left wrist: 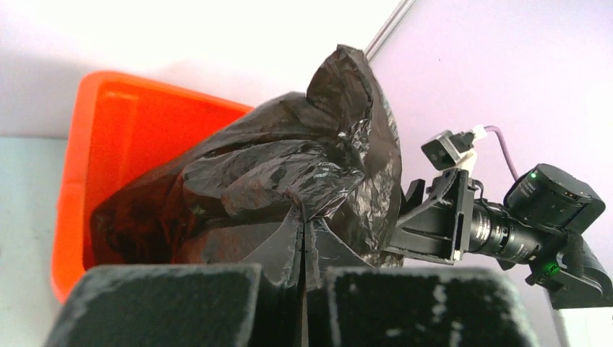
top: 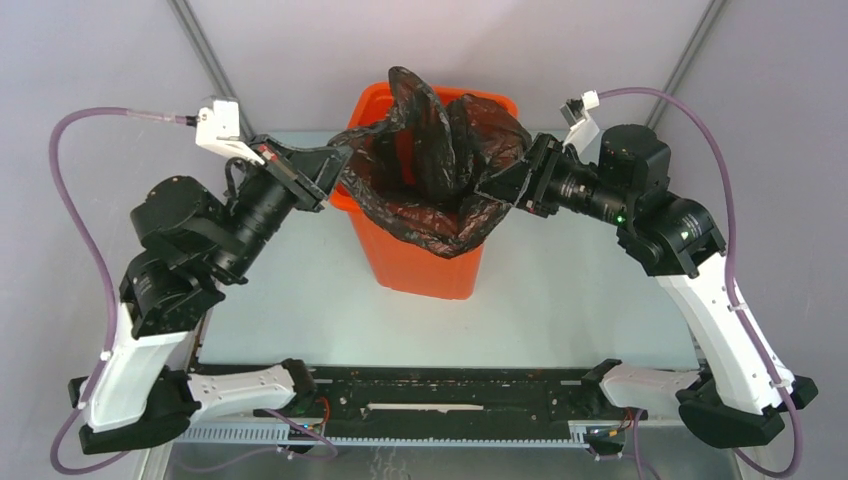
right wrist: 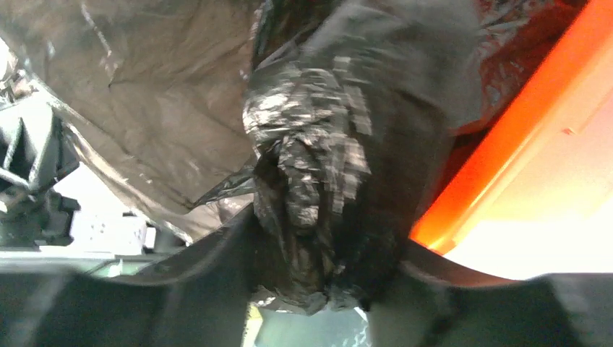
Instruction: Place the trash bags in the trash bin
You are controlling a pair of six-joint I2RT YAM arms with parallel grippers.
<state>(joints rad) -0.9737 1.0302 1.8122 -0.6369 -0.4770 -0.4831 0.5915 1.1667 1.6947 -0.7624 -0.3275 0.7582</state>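
**In the middle of the table (top: 600, 290): trash bag (top: 440, 150) half-seated in trash bin (top: 420, 265)**

The trash bin stands upright, mid-width, around the middle of the table's depth. The trash bag sits in its mouth. Film spills over the near and left rim, and one crumpled peak pokes above.

The left gripper (left wrist: 300, 271) is at the bin's left rim, fingers together, pinching a fold of film. The right gripper (right wrist: 325, 289) is at the right rim, fingers apart with a thick wad filling the gap. Whether it is really squeezing, I cannot tell.

Step, my read: seating the bag, partly in. The next move likely calls for pushing the peak down inside without dragging the bin.

Bag: thin, glossy, crinkled black plastic, reddish-brown where orange shows through. Bin: bright orange hard plastic, square, rounded corners, rolled rim, walls tapering down.
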